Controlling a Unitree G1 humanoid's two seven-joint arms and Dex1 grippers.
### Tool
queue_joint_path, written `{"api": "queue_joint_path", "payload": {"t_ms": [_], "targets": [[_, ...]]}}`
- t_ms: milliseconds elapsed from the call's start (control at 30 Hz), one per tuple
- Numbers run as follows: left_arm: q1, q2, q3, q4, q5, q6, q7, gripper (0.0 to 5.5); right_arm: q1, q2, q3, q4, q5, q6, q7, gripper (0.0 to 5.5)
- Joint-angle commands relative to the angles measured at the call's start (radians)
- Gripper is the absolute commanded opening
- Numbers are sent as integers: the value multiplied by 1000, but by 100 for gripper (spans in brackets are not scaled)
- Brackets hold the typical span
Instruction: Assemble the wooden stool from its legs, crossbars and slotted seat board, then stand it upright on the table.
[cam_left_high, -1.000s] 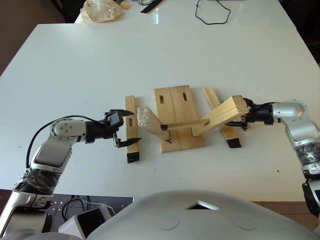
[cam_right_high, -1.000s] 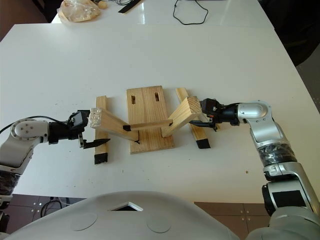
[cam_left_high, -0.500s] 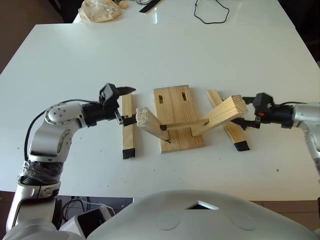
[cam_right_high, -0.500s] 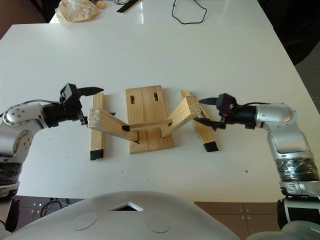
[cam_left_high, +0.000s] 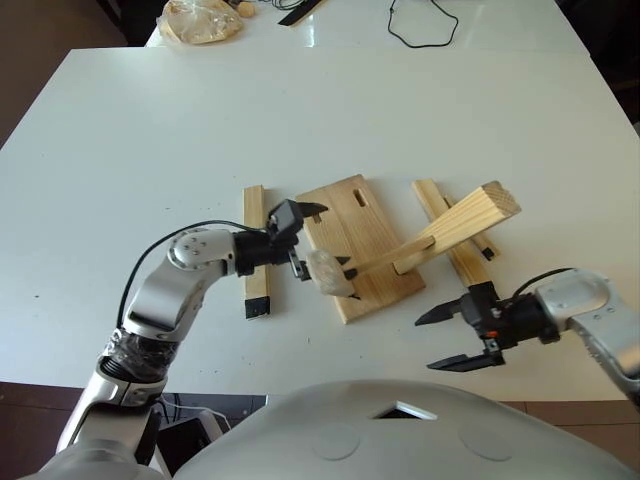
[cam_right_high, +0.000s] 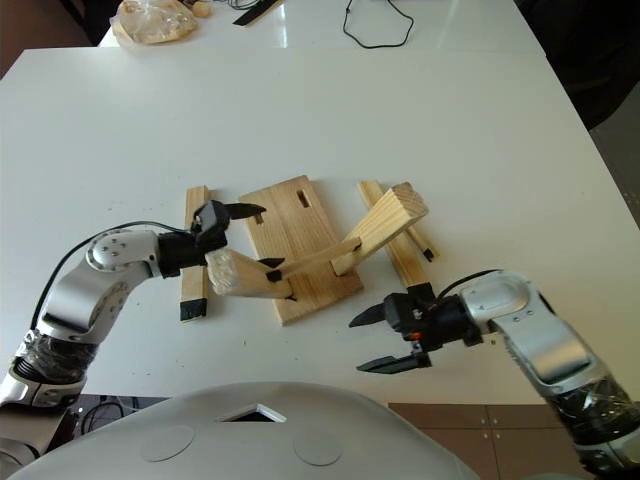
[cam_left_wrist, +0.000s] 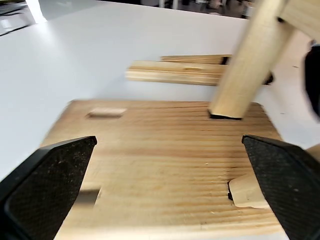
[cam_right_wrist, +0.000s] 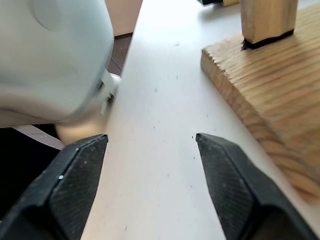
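Observation:
The slotted seat board (cam_left_high: 358, 250) lies flat and turned at an angle. On it rests a frame of two thick legs joined by a crossbar (cam_left_high: 385, 262). One leg (cam_left_high: 462, 226) slants up to the right; the other leg's end (cam_left_high: 326, 272) sits at the board's left edge. My left gripper (cam_left_high: 306, 238) is open over the board (cam_left_wrist: 165, 165), right beside that left leg end. My right gripper (cam_left_high: 438, 341) is open and holds nothing, low over the table near its front edge, a little short of the board's corner (cam_right_wrist: 280, 90).
Three loose slats with black ends lie flat: one (cam_left_high: 255, 250) left of the board, two (cam_left_high: 447, 232) right of it under the raised leg. A bag (cam_left_high: 204, 20) and a black cable (cam_left_high: 425, 27) lie on the far table.
The seat board has turned and the leg frame has shifted with it. My left gripper moved right to the board. My right gripper drew away from the right leg toward the front edge.

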Motion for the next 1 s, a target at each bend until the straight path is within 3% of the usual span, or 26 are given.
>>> {"api": "queue_joint_path", "payload": {"t_ms": [33, 167, 600, 833, 1000], "targets": [[-41, -83, -58, 34, 49, 22, 74, 540, -28, 18, 43, 76, -91, -34, -47, 326], [-30, -141, -66, 25, 53, 42, 131, 540, -77, 32, 38, 160, -115, -50, -69, 326], [-52, -153, -81, 69, 117, -11, 143, 540, -231, 182, -27, 283, -111, -9, -266, 326], [-165, -111, -2, 158, 130, -80, 98, 540, -123, 81, -28, 194, -145, -57, -223, 326], [-298, -83, 65, 309, 133, -141, 58, 540, -10, -11, -34, 39, -43, -42, -104, 326]]}}
